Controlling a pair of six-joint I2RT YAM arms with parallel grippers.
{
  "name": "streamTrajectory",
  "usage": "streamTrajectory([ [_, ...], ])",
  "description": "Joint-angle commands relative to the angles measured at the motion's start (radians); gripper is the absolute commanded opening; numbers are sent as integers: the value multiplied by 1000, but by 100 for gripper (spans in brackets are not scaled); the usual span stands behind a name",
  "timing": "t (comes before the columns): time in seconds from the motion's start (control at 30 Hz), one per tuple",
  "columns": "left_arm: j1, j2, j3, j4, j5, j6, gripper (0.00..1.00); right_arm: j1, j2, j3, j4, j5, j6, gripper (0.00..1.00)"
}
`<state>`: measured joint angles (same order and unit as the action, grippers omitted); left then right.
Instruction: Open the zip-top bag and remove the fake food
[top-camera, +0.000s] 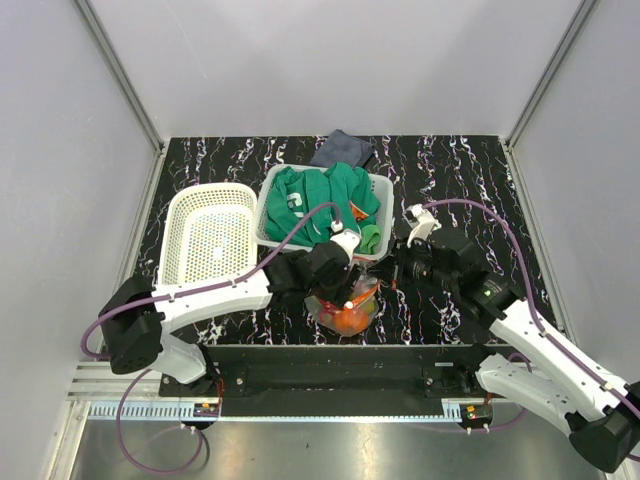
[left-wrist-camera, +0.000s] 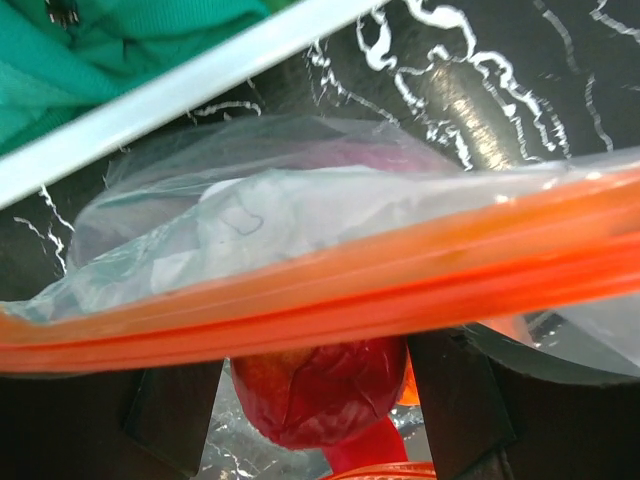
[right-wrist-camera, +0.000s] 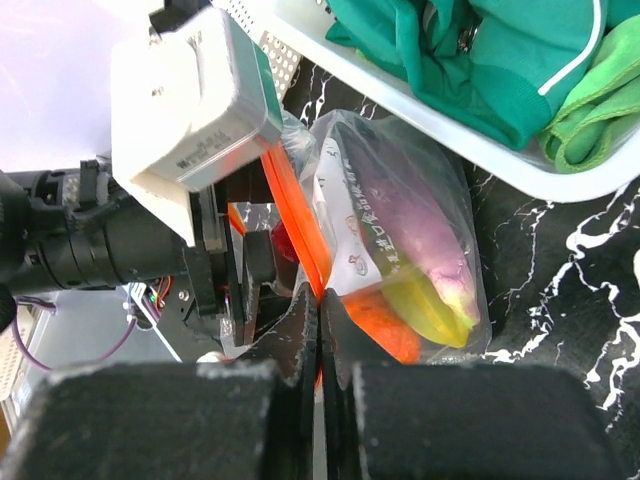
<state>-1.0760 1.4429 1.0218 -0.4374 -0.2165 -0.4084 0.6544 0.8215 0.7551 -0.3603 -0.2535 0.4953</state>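
Top view: I see the clear crinkly zip-top bag of plastic toy fruits and vegetables on the black marbled surface, between both arms. Left wrist: the orange-red zip strip crosses the left pincer, jaws apart, and I can't tell if it grips. Right wrist: the right pincer is clamped on the strip.

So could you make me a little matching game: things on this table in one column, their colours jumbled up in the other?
Things:
1. bag's zip strip
2. garment
3. perforated basket
4. folded cloth at the back

Colours:
a. white
b. dark grey
c. orange
d. green

Pairs: 1-c, 2-d, 3-a, 4-b.
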Motion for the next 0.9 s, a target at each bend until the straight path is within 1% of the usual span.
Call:
streamTrajectory([
  [0.0, -1, -9, -61, 9, -38, -17, 72, 2, 22, -10, 89, -23, 9, 0],
  [0.03, -1, -4, -69, 12, -38, -18, 71, 2, 27, -17, 95, -27, 11, 0],
  [0.13, -1, -4, -88, 26, -30, -26, 56, 1, 47, -22, 118, -36, 12, 0],
  [0.17, -1, -16, -88, 26, -32, -29, 45, 2, 53, -23, 121, -38, 12, 0],
  [0.23, -1, -35, -75, 25, -32, -24, 36, 1, 56, -30, 127, -35, 12, 0],
  [0.27, -1, -58, -71, 23, -24, -20, 28, 2, 57, -31, 129, -36, 12, 0],
  [0.37, -1, -87, -36, 25, 20, 11, 20, 1, 61, -40, 138, -36, 12, 0],
  [0.4, -1, -107, -31, 25, 31, 16, 13, 2, 62, -43, 139, -35, 11, 0],
  [0.5, -1, -171, -8, 26, 43, 17, 0, 2, 65, -51, 144, -38, 11, 0],
  [0.7, 28, -309, -2, 52, 32, 2, 0, 1, 67, -54, 161, -56, 17, 0],
  [0.83, 66, -432, -11, 52, 17, 10, 0, 2, 71, -46, 164, -55, 17, 0],
  [0.87, 76, -491, -15, 55, 11, 13, 0, 2, 73, -45, 165, -55, 14, 0],
])
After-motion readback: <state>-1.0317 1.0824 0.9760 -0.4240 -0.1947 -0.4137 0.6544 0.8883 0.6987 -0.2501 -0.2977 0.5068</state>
